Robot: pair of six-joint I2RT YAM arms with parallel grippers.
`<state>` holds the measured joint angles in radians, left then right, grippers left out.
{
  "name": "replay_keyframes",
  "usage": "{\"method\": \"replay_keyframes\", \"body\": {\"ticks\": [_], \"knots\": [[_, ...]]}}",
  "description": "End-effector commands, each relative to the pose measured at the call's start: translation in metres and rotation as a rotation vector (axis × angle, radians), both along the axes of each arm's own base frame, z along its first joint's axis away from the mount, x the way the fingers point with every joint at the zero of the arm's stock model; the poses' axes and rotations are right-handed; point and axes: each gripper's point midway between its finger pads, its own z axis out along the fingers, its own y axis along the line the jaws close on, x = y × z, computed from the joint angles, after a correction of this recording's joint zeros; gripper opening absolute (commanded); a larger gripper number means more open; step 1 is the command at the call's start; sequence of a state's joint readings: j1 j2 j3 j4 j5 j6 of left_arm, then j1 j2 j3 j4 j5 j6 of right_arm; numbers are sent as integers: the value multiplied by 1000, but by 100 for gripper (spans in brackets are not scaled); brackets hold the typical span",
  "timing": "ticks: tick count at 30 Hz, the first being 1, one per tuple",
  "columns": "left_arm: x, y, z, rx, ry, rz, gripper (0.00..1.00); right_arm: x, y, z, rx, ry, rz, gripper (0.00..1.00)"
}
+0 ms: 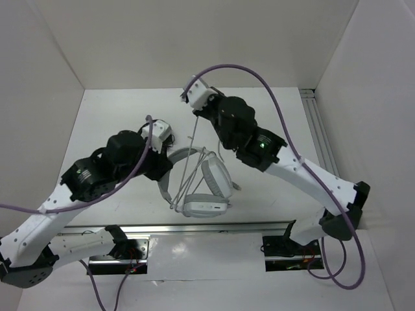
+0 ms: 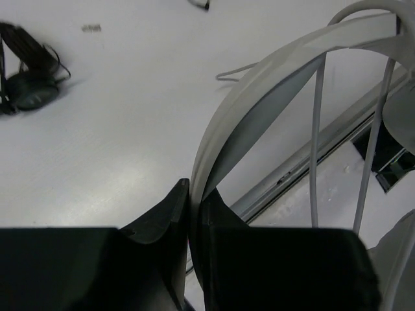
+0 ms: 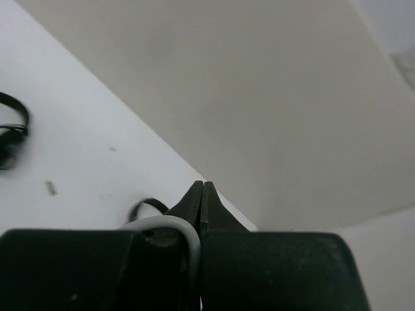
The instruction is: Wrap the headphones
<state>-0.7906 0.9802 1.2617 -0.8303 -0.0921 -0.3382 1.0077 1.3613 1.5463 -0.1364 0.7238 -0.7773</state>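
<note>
The white and light-grey headphones point(image 1: 209, 186) hang above the table's middle near the front edge, with their earcups toward the right. My left gripper point(image 1: 163, 173) is shut on the headband point(image 2: 272, 84), and its fingertips point(image 2: 194, 191) pinch the band's edge. Several strands of the thin grey cable point(image 1: 187, 170) run across the headband, and one runs taut up to my right gripper point(image 1: 196, 114). The right gripper is raised above the headphones. In the right wrist view it point(image 3: 203, 188) is shut on the cable point(image 3: 189, 238), which loops over the left finger. Two cable strands point(image 2: 316, 142) cross the band in the left wrist view.
Small black headphones point(image 2: 26, 78) lie on the table beyond the left gripper and also show in the right wrist view point(image 3: 10, 133). A black cable loop point(image 3: 146, 206) lies ahead of the right gripper. A metal rail point(image 1: 194, 228) runs along the front edge. Walls enclose the table.
</note>
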Motion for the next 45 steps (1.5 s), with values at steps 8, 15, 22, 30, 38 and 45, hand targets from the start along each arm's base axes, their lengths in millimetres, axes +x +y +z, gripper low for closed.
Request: {"method": "replay_keyframes", "body": {"ticks": [8, 15, 22, 30, 38, 45], "knots": [[-7, 28, 139, -160, -243, 72, 0, 100, 8, -53, 428, 347, 326, 0], [21, -2, 230, -468, -406, 127, 0, 45, 94, -182, 660, 729, 799, 8], [63, -17, 280, -575, -399, 300, 0, 5, 165, -236, 762, 822, 925, 8], [169, 78, 257, -515, -359, 735, 0, -82, 164, -308, 743, 894, 898, 6], [247, 126, 161, -361, -175, 868, 0, -186, 148, -316, 613, 831, 837, 0], [237, 145, 35, -35, 29, 913, 0, -178, 113, -253, 443, 607, 599, 0]]}}
